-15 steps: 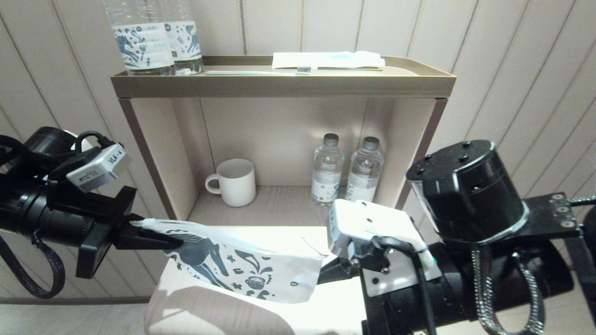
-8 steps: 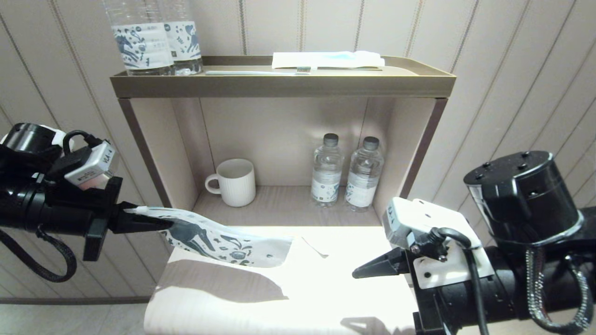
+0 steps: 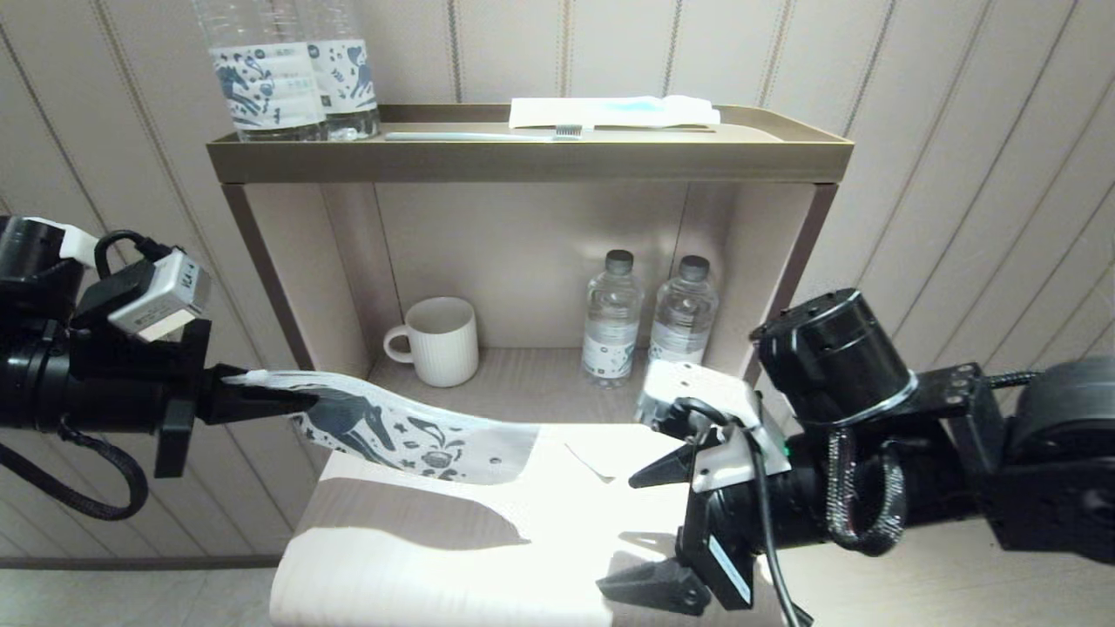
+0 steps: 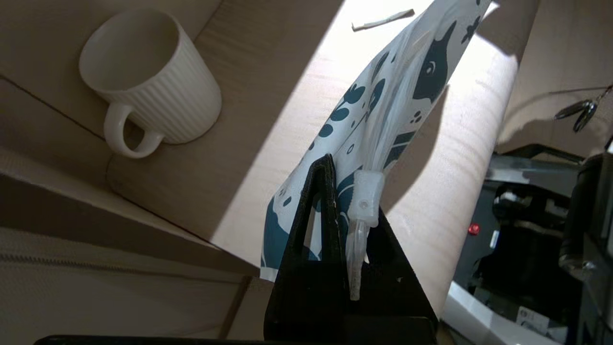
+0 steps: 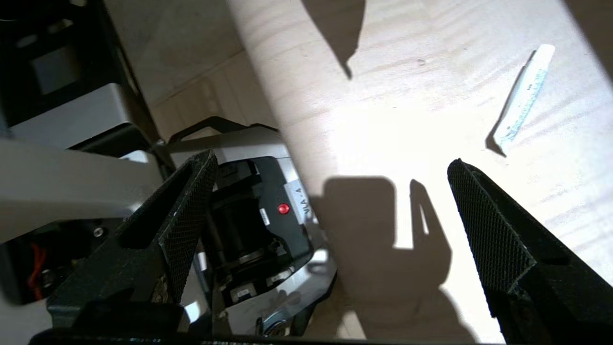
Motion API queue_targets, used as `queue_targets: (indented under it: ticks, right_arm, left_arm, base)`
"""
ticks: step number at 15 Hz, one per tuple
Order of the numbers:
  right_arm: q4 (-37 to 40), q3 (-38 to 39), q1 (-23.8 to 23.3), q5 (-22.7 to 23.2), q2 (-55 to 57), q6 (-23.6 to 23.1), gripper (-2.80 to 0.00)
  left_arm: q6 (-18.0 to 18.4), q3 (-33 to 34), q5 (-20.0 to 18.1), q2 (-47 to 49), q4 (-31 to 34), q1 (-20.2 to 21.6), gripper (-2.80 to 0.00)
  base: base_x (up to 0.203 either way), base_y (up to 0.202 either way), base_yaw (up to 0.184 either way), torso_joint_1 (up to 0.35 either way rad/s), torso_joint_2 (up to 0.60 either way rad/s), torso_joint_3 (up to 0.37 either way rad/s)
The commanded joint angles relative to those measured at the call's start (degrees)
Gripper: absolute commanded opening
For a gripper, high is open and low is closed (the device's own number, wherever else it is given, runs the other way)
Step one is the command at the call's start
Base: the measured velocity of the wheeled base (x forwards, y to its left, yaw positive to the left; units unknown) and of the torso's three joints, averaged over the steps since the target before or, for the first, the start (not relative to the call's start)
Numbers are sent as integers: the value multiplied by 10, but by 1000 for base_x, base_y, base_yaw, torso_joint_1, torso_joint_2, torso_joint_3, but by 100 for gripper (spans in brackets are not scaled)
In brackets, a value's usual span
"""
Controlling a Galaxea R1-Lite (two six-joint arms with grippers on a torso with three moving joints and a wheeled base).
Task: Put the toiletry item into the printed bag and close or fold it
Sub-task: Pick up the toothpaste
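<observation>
My left gripper (image 3: pixel 300 402) is at the table's left edge, shut on the left end of the printed bag (image 3: pixel 409 431), a white pouch with a dark blue horse. The bag slopes down to the right and its far end hangs in the air above the table (image 3: pixel 418 557). In the left wrist view, the white plastic zip slider of the bag (image 4: pixel 407 86) shows at the shut jaws of that gripper (image 4: pixel 352 191). My right gripper (image 3: pixel 643 531) hangs open over the table's front right edge, apart from the bag, its fingertips (image 5: pixel 479 201) wide and empty.
A small toothpaste tube (image 3: pixel 589 463) lies on the table near the right gripper. Behind, a shelf holds a white mug (image 3: pixel 440 341) and two small bottles (image 3: pixel 612 318). Its top tray carries large bottles (image 3: pixel 261 70), a toothbrush (image 3: pixel 488 136) and a packet (image 3: pixel 614 111).
The left gripper has drawn the bag leftward; the bag's right end now hangs free above the table. The right gripper has left the bag, swung out to the right, then turned and come back open.
</observation>
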Motion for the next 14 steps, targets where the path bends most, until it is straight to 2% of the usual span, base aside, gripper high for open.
queue_targets:
  ticks: [1, 5, 8, 14]
  right_arm:
    - [-3, -21, -6, -14, 56, -1, 0]
    - [-4, -39, -26, -31, 80, 2, 0]
    - [-6, -53, -44, -48, 116, 2, 0]
    - [-27, -84, -56, -48, 164, 1, 0]
  left_arm:
    - [-14, -6, -3, -16, 1, 0, -280]
    - [-39, -12, -6, -18, 1, -2, -280]
    - [-39, -12, -7, -18, 0, -2, -280]
    - [-38, -10, -7, -17, 0, -3, -280]
  base:
    - [0, 0, 0, 0, 0, 0]
    - [0, 0, 0, 0, 0, 0]
    - [0, 0, 0, 0, 0, 0]
    - [0, 0, 0, 0, 0, 0]
